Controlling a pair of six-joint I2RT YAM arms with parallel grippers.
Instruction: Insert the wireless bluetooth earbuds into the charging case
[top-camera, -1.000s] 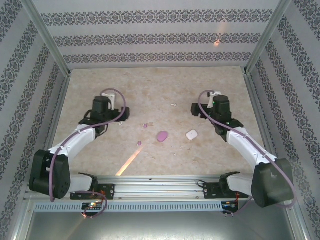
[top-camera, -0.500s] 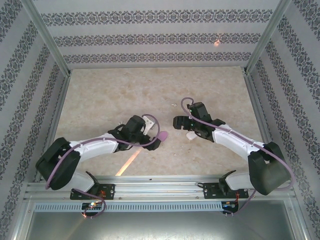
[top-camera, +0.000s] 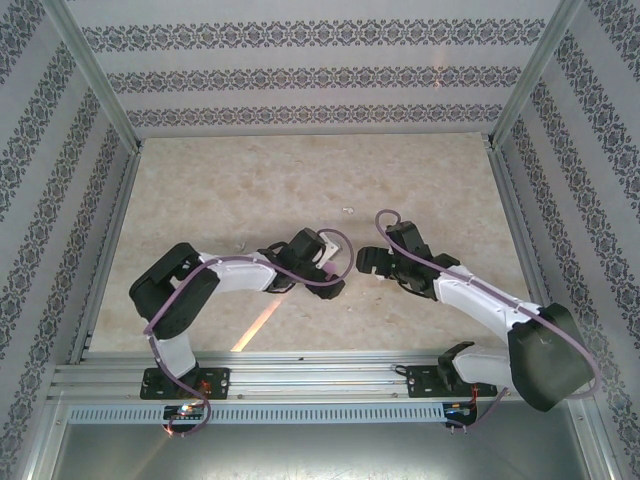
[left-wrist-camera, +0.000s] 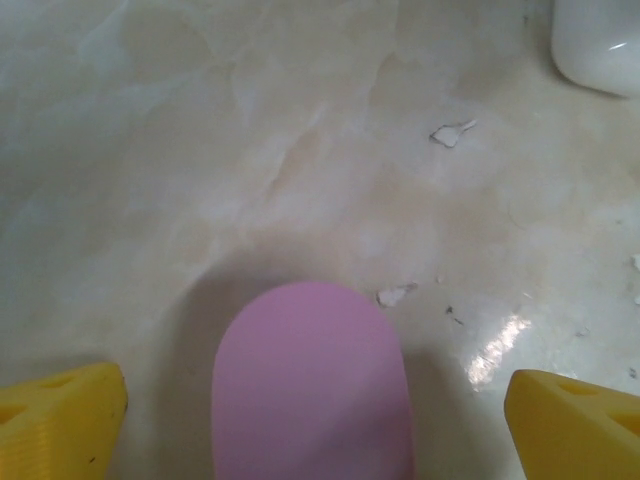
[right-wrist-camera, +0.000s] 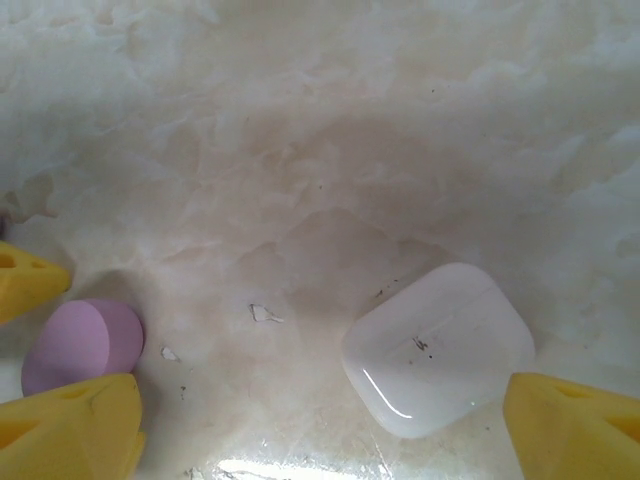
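The purple oval charging case (left-wrist-camera: 312, 390) lies flat on the marble table between the yellow fingertips (left-wrist-camera: 60, 420) of my left gripper (left-wrist-camera: 318, 425). The jaws are wide open and straddle it without touching. In the right wrist view a white rounded-square case (right-wrist-camera: 438, 348) lies between the open fingers of my right gripper (right-wrist-camera: 322, 430), close to the right fingertip (right-wrist-camera: 575, 425). The purple case (right-wrist-camera: 80, 345) sits at that view's left edge. From above, both grippers (top-camera: 335, 282) (top-camera: 368, 262) meet at mid-table and cover the cases. The earbuds are hidden, except perhaps a tiny white speck (top-camera: 347, 211).
A yellow fingertip of the left gripper (right-wrist-camera: 30, 280) pokes into the right wrist view beside the purple case. The white case's corner (left-wrist-camera: 600, 45) shows at the top right of the left wrist view. Small chips (left-wrist-camera: 452, 132) mark the tabletop. Patterned walls enclose the table (top-camera: 200, 180).
Both arms swung inward from the table's sides to its middle. The left gripper now straddles the purple case and the right gripper the white case.
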